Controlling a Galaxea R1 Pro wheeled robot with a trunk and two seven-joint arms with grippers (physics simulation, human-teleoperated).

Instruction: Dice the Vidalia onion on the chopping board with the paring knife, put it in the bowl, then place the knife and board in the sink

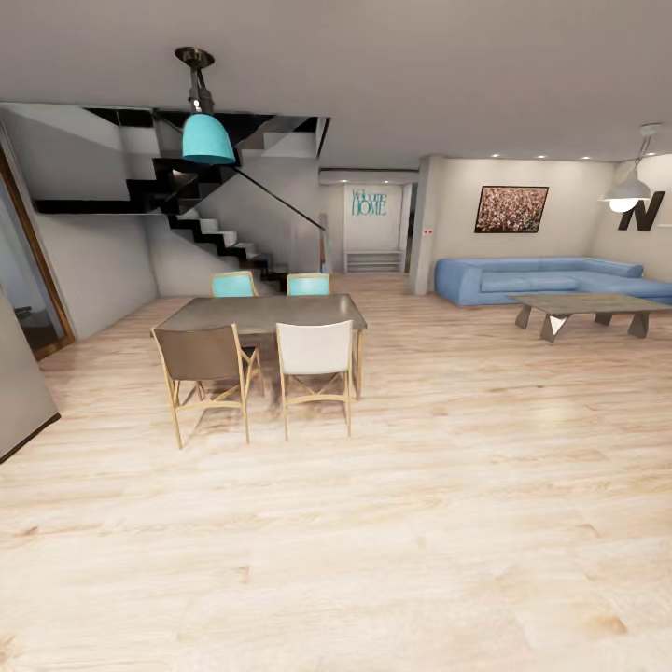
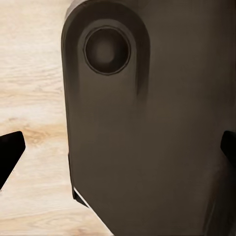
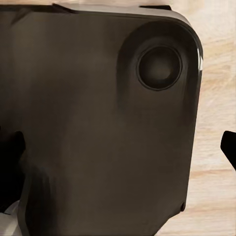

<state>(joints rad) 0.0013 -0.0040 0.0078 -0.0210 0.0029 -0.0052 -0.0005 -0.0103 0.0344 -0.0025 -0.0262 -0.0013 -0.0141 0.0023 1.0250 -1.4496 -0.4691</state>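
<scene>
Head view takes in an open living space: a dining table (image 1: 266, 315) with four chairs under a teal pendant lamp (image 1: 207, 138), a staircase (image 1: 210, 229) behind, a blue sofa (image 1: 551, 278) and low coffee table (image 1: 588, 308) off to the right, pale wood floor (image 1: 373, 523) everywhere. Left tool (image 2: 118, 150): dark fingertips (image 2: 10, 150) spread wide, holding nothing, a dark rounded robot panel (image 2: 147, 137) beyond. Right tool (image 3: 120, 147): spread wide too, empty, over a similar panel (image 3: 98, 123). Where the onion, board, knife, bowl and sink are, I cannot tell from here.

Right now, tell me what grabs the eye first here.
A dining table ringed by four chairs stands mid-left on the pale wooden floor, under a teal pendant lamp. A blue sofa lines the far right wall, and a dark staircase climbs behind the table.
</scene>
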